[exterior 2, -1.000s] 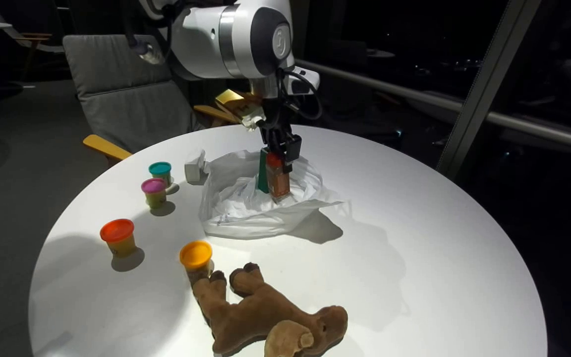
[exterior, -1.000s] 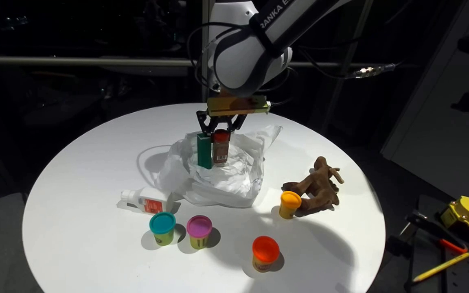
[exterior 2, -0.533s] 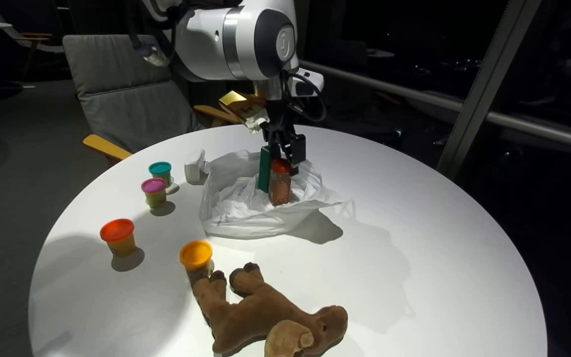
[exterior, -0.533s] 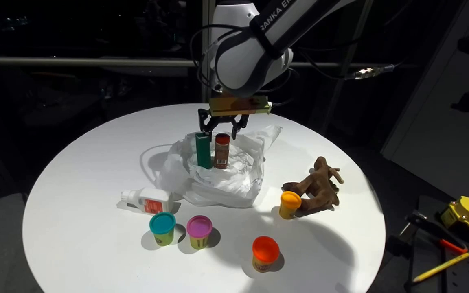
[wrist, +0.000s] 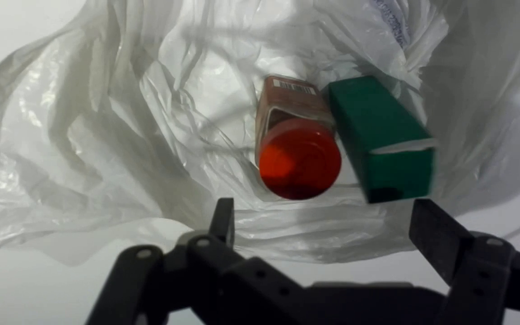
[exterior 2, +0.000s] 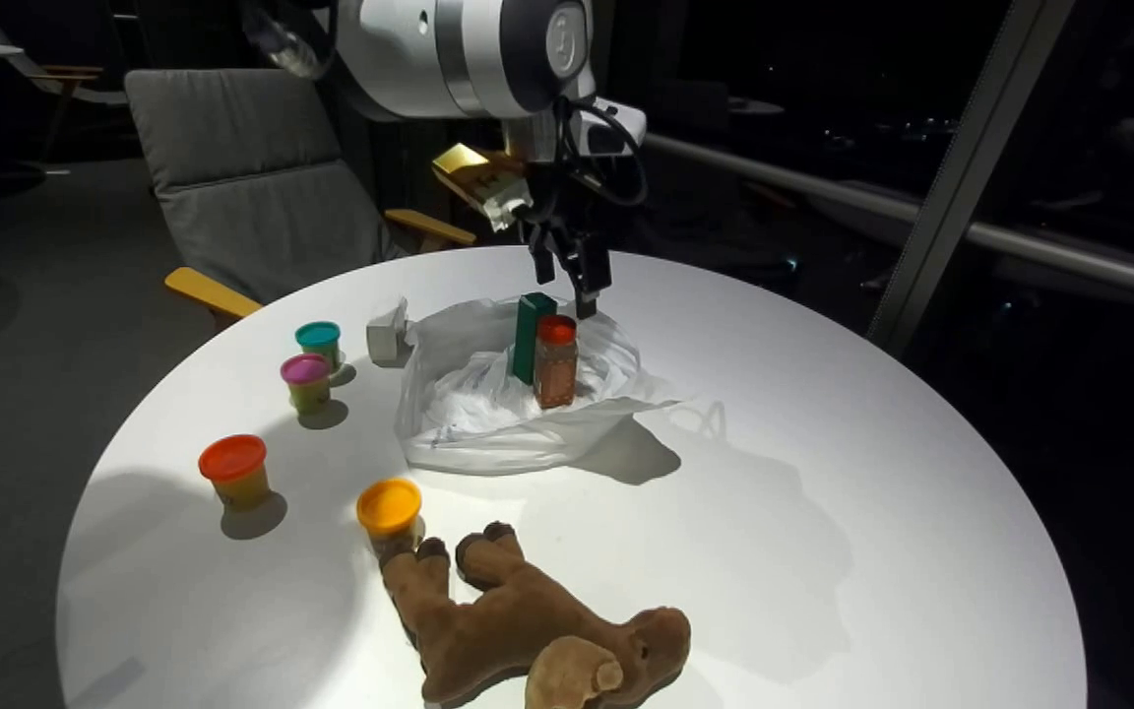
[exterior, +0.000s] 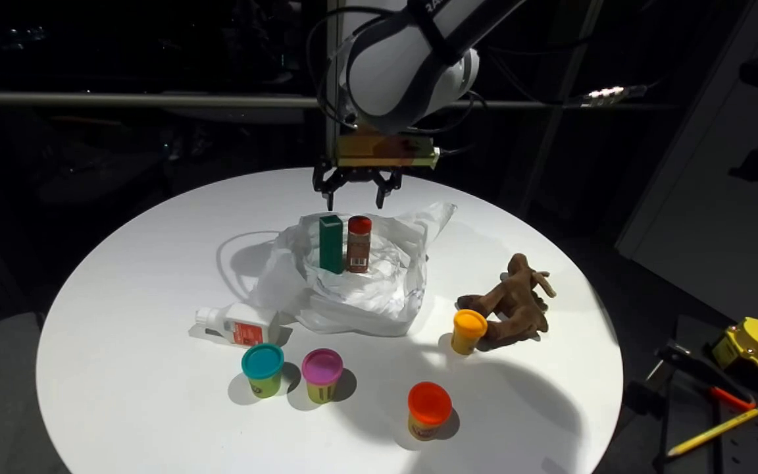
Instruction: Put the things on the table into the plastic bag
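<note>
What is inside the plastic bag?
A red-capped jar and a dark green box stand upright inside the plastic bag. If anything lies beneath its crumpled folds, it is covered and cannot be seen.

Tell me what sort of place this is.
Probably a lounge or office common area, dimly lit and used for robot work. The grey padded armchair suggests a lounge; the robot arm and the yellow box with a red button suggest the robot work.

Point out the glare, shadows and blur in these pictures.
Wrist view: bright glare on the wrinkled translucent white plastic bag; the near end of the green rectangular box looks slightly blurred. Both exterior views: dimness around the round white table, shadows falling across it.
</note>
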